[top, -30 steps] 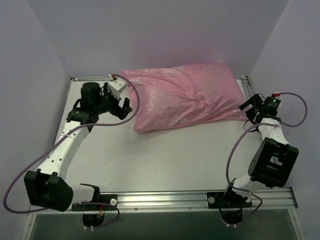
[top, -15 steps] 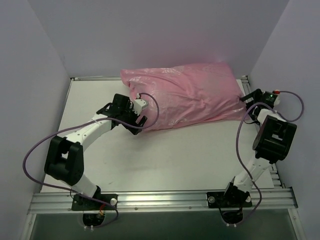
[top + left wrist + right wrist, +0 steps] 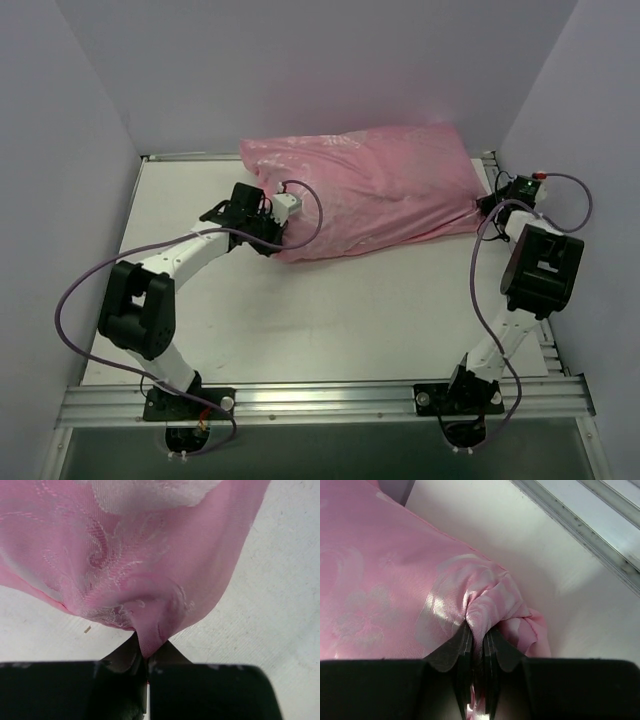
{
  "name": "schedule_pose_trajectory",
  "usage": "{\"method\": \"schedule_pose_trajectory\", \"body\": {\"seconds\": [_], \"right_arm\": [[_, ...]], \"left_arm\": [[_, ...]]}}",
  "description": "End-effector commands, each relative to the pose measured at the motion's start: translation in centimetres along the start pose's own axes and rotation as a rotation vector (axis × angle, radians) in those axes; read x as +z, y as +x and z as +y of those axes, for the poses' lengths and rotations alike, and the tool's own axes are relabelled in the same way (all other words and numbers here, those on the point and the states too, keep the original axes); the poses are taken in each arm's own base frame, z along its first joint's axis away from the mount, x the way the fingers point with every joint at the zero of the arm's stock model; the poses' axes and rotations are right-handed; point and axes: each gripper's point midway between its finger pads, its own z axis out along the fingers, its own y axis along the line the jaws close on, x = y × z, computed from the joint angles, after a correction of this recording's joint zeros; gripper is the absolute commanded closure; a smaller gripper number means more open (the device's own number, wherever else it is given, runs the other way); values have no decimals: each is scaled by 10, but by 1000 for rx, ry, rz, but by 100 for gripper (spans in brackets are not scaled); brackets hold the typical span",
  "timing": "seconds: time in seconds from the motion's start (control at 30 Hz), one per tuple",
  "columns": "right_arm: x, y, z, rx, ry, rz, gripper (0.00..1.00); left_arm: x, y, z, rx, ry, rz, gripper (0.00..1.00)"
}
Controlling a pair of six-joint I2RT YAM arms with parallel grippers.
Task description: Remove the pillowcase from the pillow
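The pink pillowcase lies stuffed across the back of the table, its shiny floral pattern showing. The pillow is hidden inside it. My left gripper is at the case's near left corner, shut on a pinch of pink fabric that rises between its fingers. At the right end, my right gripper is shut on a bunched fold of the pillowcase at that corner. Both arms reach in from the sides.
The white tabletop stretches in front of the pillowcase. Lilac walls close in on the left, back and right. A metal rail runs along the table's right edge, close to my right gripper.
Both grippers have shut on the pillowcase, the left on its near left corner, the right on the right-end corner. The left arm came down to reach it.
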Motion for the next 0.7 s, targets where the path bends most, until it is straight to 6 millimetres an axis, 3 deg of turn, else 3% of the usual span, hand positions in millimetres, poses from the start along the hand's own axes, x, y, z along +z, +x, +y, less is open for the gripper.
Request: {"method": "schedule_pose_trajectory", "body": {"seconds": [0.0,0.07,0.1,0.13,0.17,0.27,0.3,0.33,0.37,0.4,0.5,0.57,0.67], "right_arm": [[-60,-35,45,-89,-61,-70,100],[-94,-53,66,-120,-82,-121,100],[-132,-69,89,-141,-122,-176,100],[-153,-77,99,-162,-137,-206,100],[-193,-92,120,-180,-187,-272,100],[-262,-99,146,-234,-237,-311,100],[-303,-104,161,-255,-272,-354,100],[-334,-106,169,-282,-300,-393,100],[-350,-107,172,-295,-309,-409,100],[-370,-107,175,-308,-311,-412,100],[-411,-97,181,-353,-335,-416,100],[-426,-88,187,-373,-356,-414,100],[-424,-83,187,-383,-351,-381,100]], "left_arm": [[-62,-69,7,44,-55,-186,98],[-115,-91,0,102,-94,-260,98],[-135,-97,-1,140,-121,-276,98],[-162,-104,-6,159,-145,-310,98],[-185,-106,-10,164,-159,-306,98],[-243,-100,-18,174,-234,-345,98],[-275,-105,-26,180,-268,-403,98],[-289,-99,-31,172,-275,-407,98],[-304,-99,-35,168,-285,-434,98],[-333,-102,-42,157,-295,-501,98],[-369,-92,-53,129,-322,-555,98],[-377,-83,-59,115,-320,-555,98],[-382,-82,-63,49,-304,-572,98]]}}
